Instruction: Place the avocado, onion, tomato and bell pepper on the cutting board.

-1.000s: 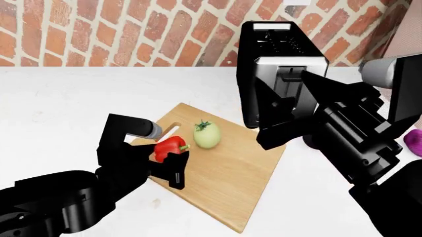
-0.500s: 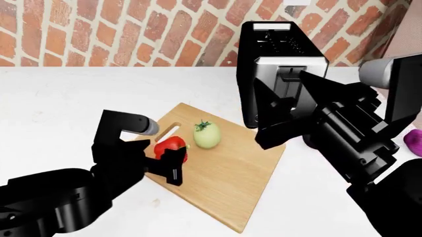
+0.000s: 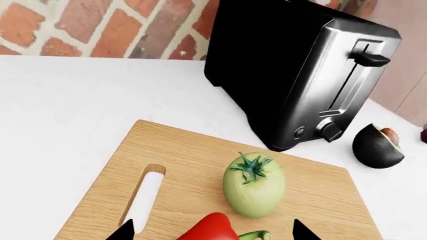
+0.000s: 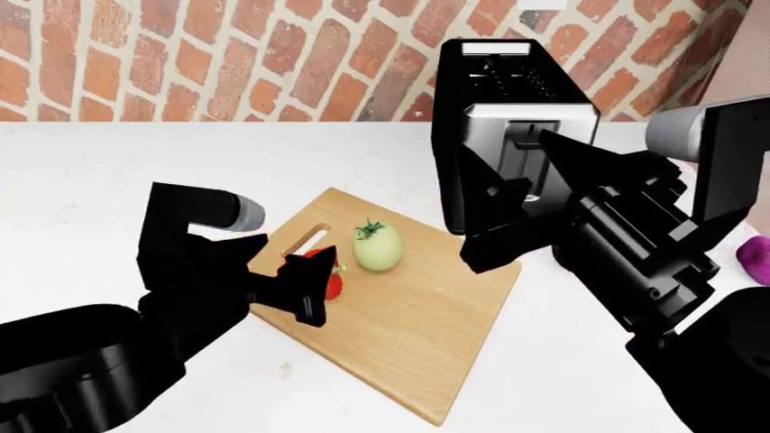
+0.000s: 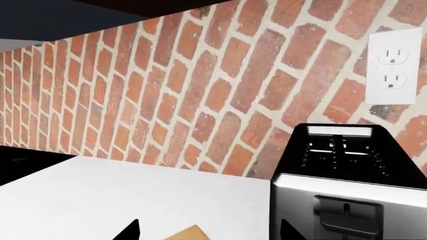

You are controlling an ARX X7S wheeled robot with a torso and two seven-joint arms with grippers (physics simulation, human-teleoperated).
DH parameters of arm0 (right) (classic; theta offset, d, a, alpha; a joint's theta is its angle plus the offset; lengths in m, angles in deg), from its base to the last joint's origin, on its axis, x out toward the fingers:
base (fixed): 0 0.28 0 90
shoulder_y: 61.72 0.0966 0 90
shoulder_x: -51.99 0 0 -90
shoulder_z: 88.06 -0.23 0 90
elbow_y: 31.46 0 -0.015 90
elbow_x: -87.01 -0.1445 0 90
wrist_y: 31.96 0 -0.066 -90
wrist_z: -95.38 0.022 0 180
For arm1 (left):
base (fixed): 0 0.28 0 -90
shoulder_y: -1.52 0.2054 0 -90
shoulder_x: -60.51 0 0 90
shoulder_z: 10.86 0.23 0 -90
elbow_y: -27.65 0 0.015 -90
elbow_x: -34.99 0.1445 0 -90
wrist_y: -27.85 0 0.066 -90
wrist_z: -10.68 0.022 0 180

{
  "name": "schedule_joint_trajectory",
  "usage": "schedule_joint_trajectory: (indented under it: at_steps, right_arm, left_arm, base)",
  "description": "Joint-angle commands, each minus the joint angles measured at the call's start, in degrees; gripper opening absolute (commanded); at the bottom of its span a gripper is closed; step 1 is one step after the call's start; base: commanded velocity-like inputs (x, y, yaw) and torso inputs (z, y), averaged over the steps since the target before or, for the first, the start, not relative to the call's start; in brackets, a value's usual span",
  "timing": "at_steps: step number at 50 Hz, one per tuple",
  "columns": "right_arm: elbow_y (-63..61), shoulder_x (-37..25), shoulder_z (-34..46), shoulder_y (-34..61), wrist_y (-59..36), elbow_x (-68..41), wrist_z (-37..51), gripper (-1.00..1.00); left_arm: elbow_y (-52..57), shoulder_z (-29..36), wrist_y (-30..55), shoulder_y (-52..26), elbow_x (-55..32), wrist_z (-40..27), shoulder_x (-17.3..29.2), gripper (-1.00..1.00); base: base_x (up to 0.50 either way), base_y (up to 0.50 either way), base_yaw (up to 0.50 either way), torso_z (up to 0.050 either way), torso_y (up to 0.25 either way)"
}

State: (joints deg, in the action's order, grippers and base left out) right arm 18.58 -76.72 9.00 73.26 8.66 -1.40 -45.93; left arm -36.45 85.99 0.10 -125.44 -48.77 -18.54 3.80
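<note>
**Pepper and tomato on the board, my two grippers spread**

Pepper first, on my far left: the bell pepper (image 4: 327, 273) lay on the cutting board (image 4: 421, 316), right in front of my left gripper (image 4: 283, 284). That gripper's jaws stood spread, and through its wrist camera I saw both tips apart with the bell pepper (image 3: 217, 229) between them but not pinched. Just past the pepper sat the tomato (image 4: 377, 246), stem up, also on the board and close to the slot handle (image 4: 309, 242). Farther out from that gripper stood the black toaster (image 4: 506, 117) against the brick wall (image 4: 241, 54). Beyond the toaster's lever end, off the board, I saw the avocado (image 3: 377, 146) resting on the white counter (image 3: 80, 100). My right gripper (image 4: 506, 221) hung raised before the toaster, jaws wide, holding nothing. The onion (image 4: 756, 259) lay at the far right edge, beside my right arm, off the board.
</note>
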Motion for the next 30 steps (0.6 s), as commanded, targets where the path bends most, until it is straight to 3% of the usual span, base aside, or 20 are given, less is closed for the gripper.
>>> schedule_joint_trajectory:
  at_steps: [1, 14, 30]
  right_arm:
    - [-0.3, -0.4, 0.1, 0.2, 0.0, -0.8, 0.9, 1.00]
    - [-3.1, -4.1, -1.1, -2.8, -0.5, -3.2, 4.6, 1.00]
    - [-5.7, -8.0, -3.7, -5.9, 0.7, -7.4, 8.9, 1.00]
  left_arm:
    - [5.6, -4.4, -1.9, 0.1, -7.0, -4.0, 1.5, 1.00]
    - [13.1, -8.4, -5.1, 2.8, -12.7, -8.4, 2.6, 1.00]
    - [14.1, -9.6, -6.3, 5.3, -10.3, -6.4, 2.3, 1.00]
  base:
    - [0.00, 0.00, 0.00, 0.000, 0.000]
    - [0.00, 0.00, 0.00, 0.000, 0.000]
    - [0.00, 0.00, 0.00, 0.000, 0.000]
